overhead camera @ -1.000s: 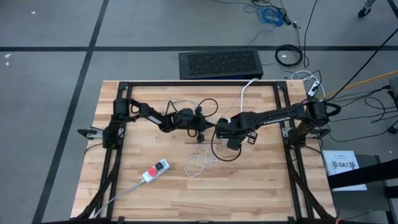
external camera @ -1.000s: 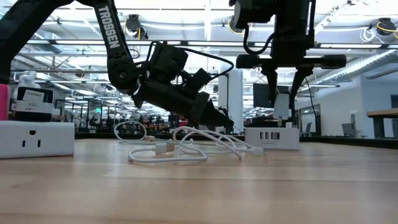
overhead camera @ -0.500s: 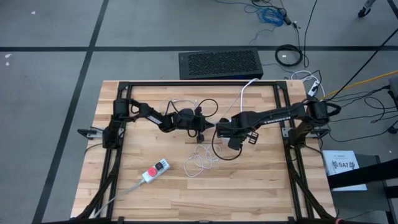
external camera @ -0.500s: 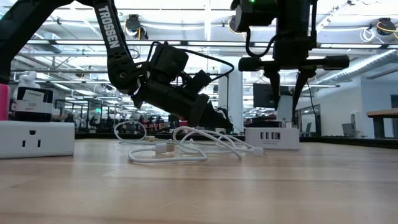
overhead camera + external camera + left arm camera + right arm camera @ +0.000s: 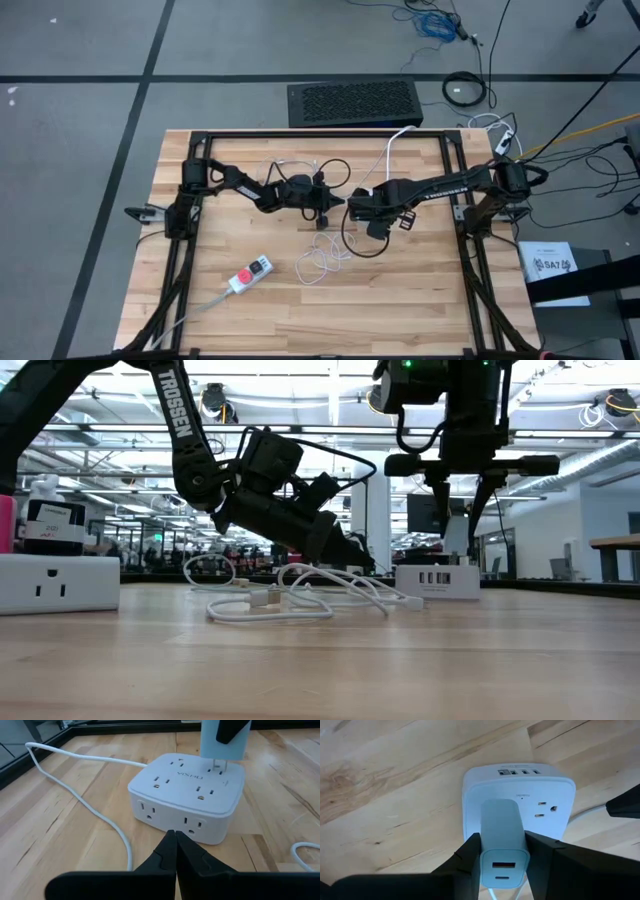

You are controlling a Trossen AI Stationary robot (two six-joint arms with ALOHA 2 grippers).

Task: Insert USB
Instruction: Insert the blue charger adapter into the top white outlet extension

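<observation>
A white outlet cube (image 5: 187,795) sits on the wooden table, its white cord (image 5: 75,780) trailing away. My right gripper (image 5: 503,865) hangs over it from above, shut on a pale blue charger block (image 5: 503,835). The charger's prongs (image 5: 218,765) point down at the cube's top face (image 5: 540,805). My left gripper (image 5: 176,837) is shut, its tips low at the cube's side wall. In the low view the cube (image 5: 437,582) stands under the charger (image 5: 455,532). A loose white USB cable (image 5: 320,262) lies coiled nearer the table's near edge. My right gripper pinches the charger block between its two fingers (image 5: 470,855), one on each broad side near its USB-port end (image 5: 503,870). It comes from above, pointing down. The block is upright with its prongs at the cube's top face; whether they are in the slots I cannot tell. My left gripper has its shut tips at the cube's side wall (image 5: 200,827), coming in low and slanting from the table's left; whether they touch it I cannot tell.
A white power strip with a red switch (image 5: 250,275) lies toward the near left, and shows at the low view's left (image 5: 55,582). A black cable loop (image 5: 355,240) runs under the right arm. A black frame (image 5: 300,135) borders the table.
My right gripper has eased slightly down toward the cube with the charger in its hold. The left arm and the cube have kept still.
</observation>
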